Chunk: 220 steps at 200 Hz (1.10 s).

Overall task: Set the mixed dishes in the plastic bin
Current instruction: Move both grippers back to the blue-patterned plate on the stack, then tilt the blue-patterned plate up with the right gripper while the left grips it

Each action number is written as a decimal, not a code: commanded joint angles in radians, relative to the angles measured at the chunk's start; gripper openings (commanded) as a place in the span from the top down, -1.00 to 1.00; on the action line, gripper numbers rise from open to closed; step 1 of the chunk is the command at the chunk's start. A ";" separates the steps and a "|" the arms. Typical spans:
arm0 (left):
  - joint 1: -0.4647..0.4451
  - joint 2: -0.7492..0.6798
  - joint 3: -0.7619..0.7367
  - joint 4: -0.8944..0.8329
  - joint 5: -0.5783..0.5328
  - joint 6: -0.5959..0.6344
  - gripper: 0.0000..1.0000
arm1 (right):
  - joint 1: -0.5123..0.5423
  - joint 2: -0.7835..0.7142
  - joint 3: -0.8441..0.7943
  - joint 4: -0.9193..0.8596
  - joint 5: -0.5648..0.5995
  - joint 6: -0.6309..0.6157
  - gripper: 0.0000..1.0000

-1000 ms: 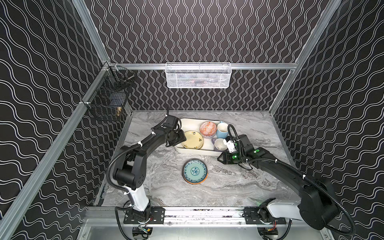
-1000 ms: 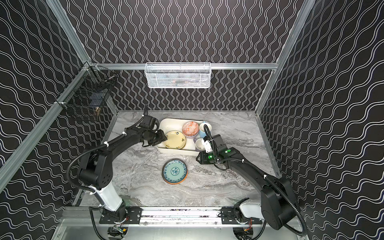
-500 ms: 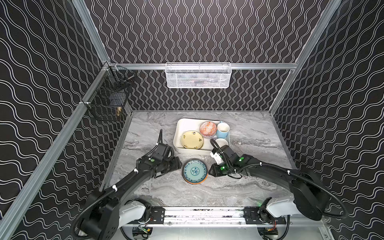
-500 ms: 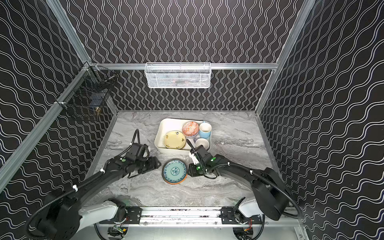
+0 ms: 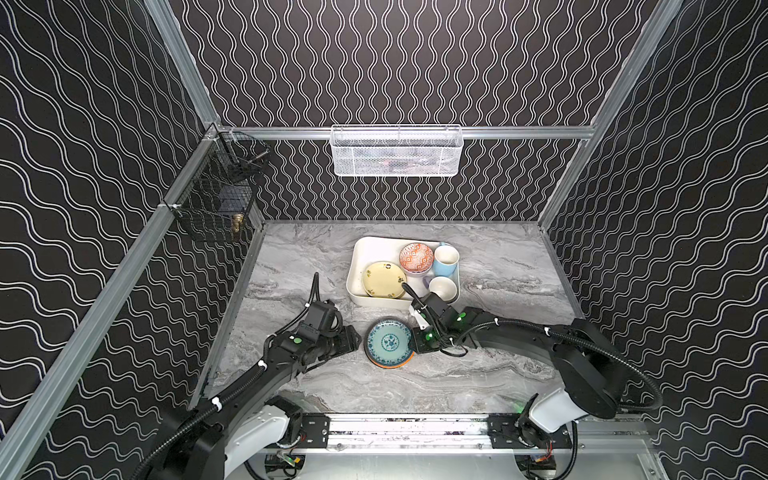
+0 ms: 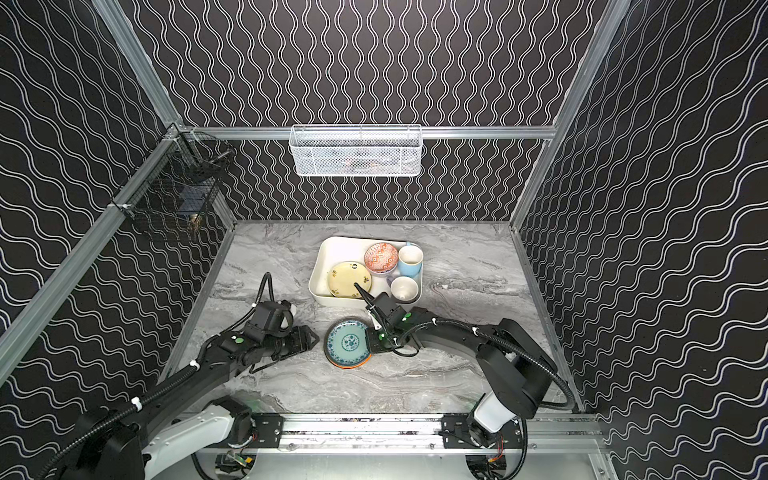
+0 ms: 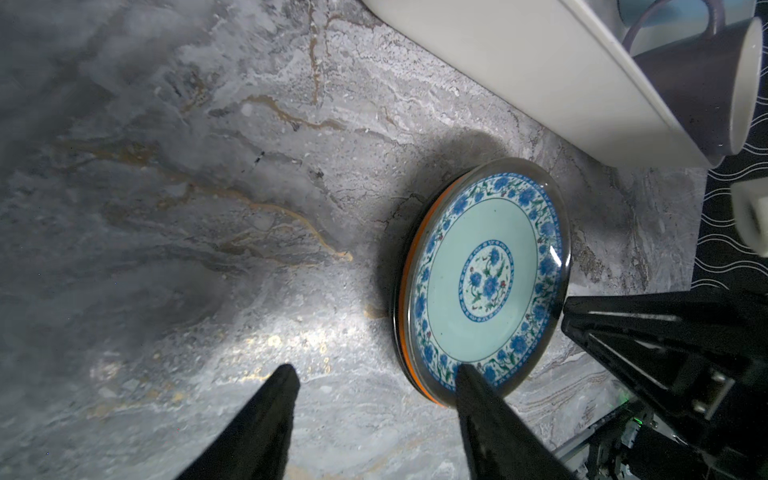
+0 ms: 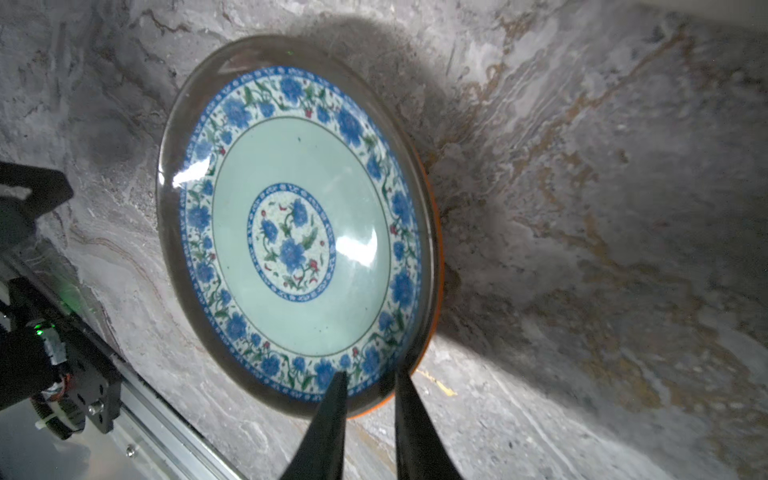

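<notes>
- Right gripper is straddling the near rim of the teal plate, one finger over the patterned border, one outside the edge, jaws narrow; whether they are already pinching cannot be told.
- Left gripper is standing wide apart and empty, just beside that plate's opposite rim.
- Plastic bin is lying just beyond the right gripper, holding the tan-gold plate, patterned bowl, light-blue mug and lavender mug.
- Teal plate is resting between both grippers on the tabletop, stacked on an orange plate.
- Risk, as judged: the outer finger may be catching the orange rim too, dragging both; a shallow rim pinch may be letting the plate swing and slip.
- Top views alone are showing all the bin's contents; only the right wrist view is showing finger placement on the rim.
</notes>
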 commanded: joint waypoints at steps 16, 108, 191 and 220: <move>0.000 0.007 -0.009 0.046 0.008 -0.013 -0.30 | 0.005 0.027 0.028 -0.009 0.018 0.006 0.57; 0.000 0.070 -0.005 0.084 0.012 -0.015 -0.29 | 0.006 0.079 0.042 0.028 -0.034 -0.009 0.57; -0.017 0.160 0.021 0.147 0.033 -0.027 -0.04 | 0.007 0.078 0.041 0.063 -0.089 -0.022 0.57; -0.043 0.192 0.033 0.155 0.013 -0.034 0.11 | 0.010 0.072 0.034 0.073 -0.098 -0.024 0.57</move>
